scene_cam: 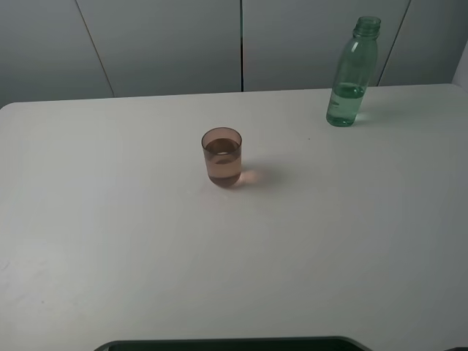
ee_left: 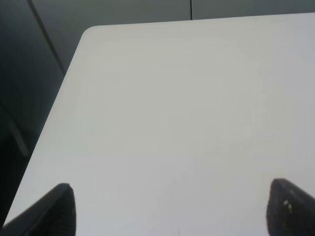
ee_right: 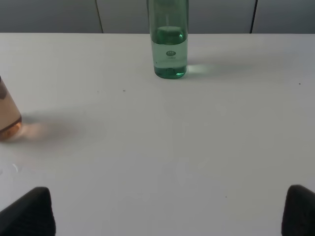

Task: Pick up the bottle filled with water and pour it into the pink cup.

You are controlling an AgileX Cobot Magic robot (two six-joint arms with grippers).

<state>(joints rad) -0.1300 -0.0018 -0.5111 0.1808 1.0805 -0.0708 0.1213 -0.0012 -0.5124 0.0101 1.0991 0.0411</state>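
The green-tinted bottle (scene_cam: 352,74) stands upright with no cap at the far right of the white table (scene_cam: 146,241), with a little water in its base. It shows in the right wrist view (ee_right: 169,39) straight ahead of the open right gripper (ee_right: 170,214), well apart from it. The pink cup (scene_cam: 221,156) stands upright near the table's middle and holds liquid about two thirds up; its edge shows in the right wrist view (ee_right: 7,115). The left gripper (ee_left: 170,209) is open and empty over bare table near the far left corner. Neither gripper shows in the exterior view.
Grey wall panels (scene_cam: 168,44) stand behind the table's back edge. A dark rounded edge (scene_cam: 234,342) lies at the table's near side. The table's left edge and rounded corner (ee_left: 86,34) show in the left wrist view.
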